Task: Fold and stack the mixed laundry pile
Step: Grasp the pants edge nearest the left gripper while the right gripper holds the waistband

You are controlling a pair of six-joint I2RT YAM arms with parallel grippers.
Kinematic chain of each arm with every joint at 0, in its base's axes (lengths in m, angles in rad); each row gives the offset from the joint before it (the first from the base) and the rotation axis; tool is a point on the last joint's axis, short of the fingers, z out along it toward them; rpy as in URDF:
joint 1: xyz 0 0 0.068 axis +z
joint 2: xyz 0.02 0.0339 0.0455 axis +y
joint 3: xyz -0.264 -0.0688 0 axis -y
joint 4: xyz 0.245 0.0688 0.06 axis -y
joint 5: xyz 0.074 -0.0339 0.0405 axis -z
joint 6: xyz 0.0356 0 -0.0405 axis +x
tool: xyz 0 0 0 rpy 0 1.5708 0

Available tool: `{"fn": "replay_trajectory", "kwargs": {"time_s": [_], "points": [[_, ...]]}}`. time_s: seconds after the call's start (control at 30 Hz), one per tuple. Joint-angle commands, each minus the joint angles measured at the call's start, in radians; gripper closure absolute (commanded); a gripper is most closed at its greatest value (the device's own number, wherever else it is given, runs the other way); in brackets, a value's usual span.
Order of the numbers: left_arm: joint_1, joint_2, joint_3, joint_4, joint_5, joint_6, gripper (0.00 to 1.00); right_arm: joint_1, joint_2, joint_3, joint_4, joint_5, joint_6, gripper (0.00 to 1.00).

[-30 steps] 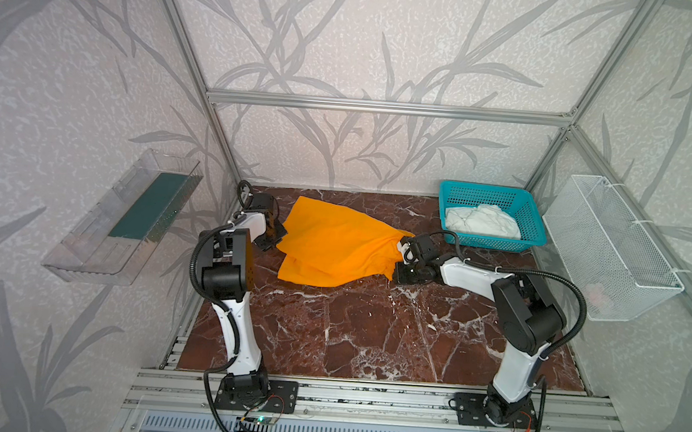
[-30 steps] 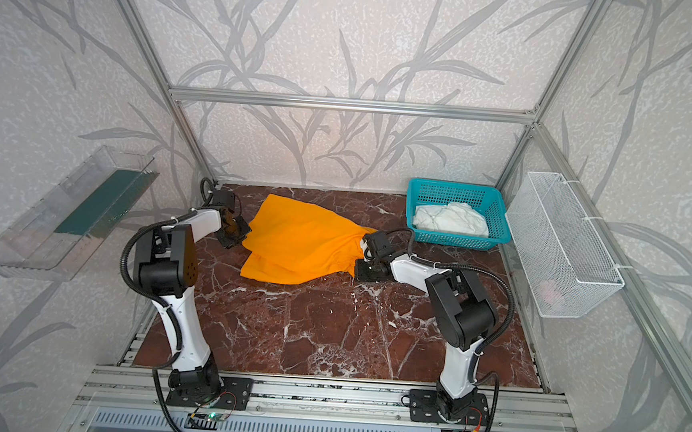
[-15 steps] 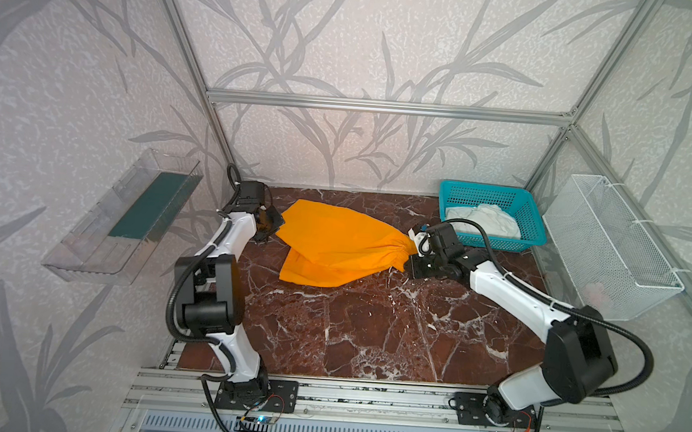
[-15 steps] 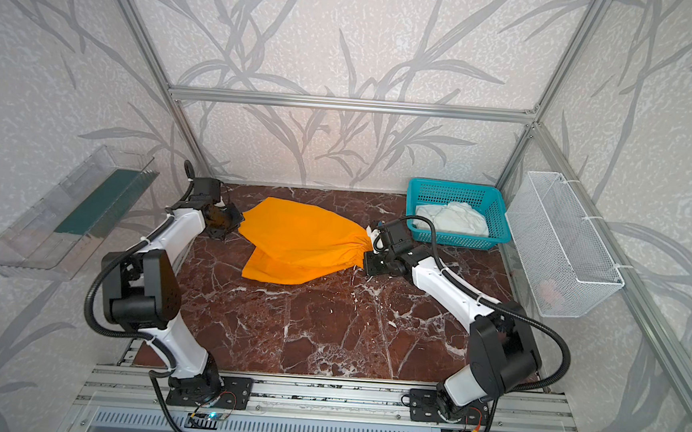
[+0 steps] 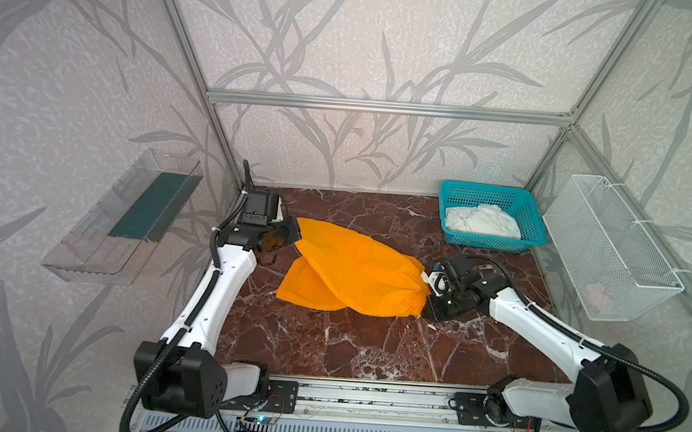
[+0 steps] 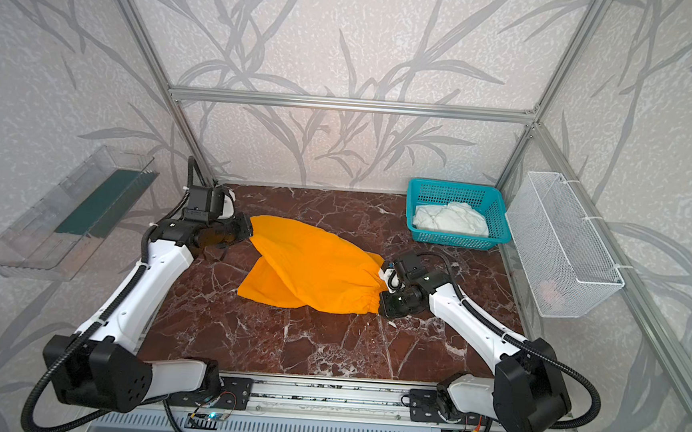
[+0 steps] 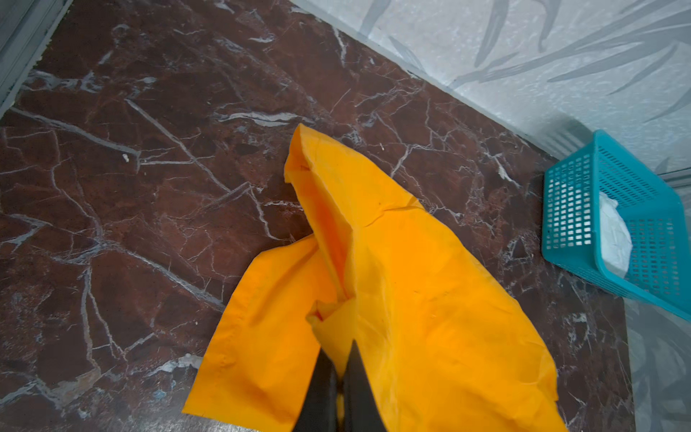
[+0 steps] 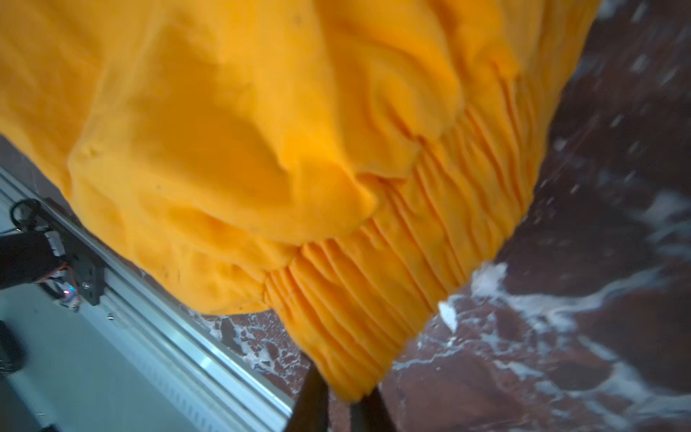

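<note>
Orange trousers (image 5: 353, 271) above the desk (image 5: 368, 352) are being pinched by the left fingers (image 7: 318, 396), with the waistband (image 8: 374, 299) between the right fingers (image 8: 310, 404), grip unclear.

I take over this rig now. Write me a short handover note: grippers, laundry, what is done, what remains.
Left gripper: shut on the orange trousers, opposite the waistband.
Right gripper: fingers at the waistband corner, slightly apart; grip unclear.
Trousers are held up above the marble table, one leg over the other. White garment lies crumpled in the teal basket.
Done: nothing folded.
Left: fold both, stack.
</note>
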Motion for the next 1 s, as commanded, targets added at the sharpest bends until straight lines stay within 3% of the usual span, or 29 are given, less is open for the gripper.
{"fn": "replay_trajectory", "kwargs": {"time_s": [0.0, 0.17, 0.4, 0.83, 0.97], "points": [[0.001, 0.000, -0.040, -0.020, -0.028, 0.000, 1.00, -0.003, -0.031, -0.068, 0.088, -0.097, 0.075, 0.65], [0.001, 0.031, -0.064, 0.008, -0.031, -0.002, 1.00, -0.003, -0.053, -0.164, 0.272, -0.112, 0.152, 0.42], [0.000, 0.035, -0.071, 0.027, -0.038, -0.007, 1.00, -0.001, -0.018, -0.276, 0.500, -0.080, 0.302, 0.34], [0.001, 0.011, -0.100, 0.033, -0.061, -0.006, 1.00, 0.044, 0.173, -0.252, 0.604, -0.057, 0.391, 0.37], [0.001, 0.012, -0.101, 0.035, -0.060, -0.006, 1.00, 0.050, 0.215, -0.227, 0.604, -0.033, 0.390, 0.55]]}}
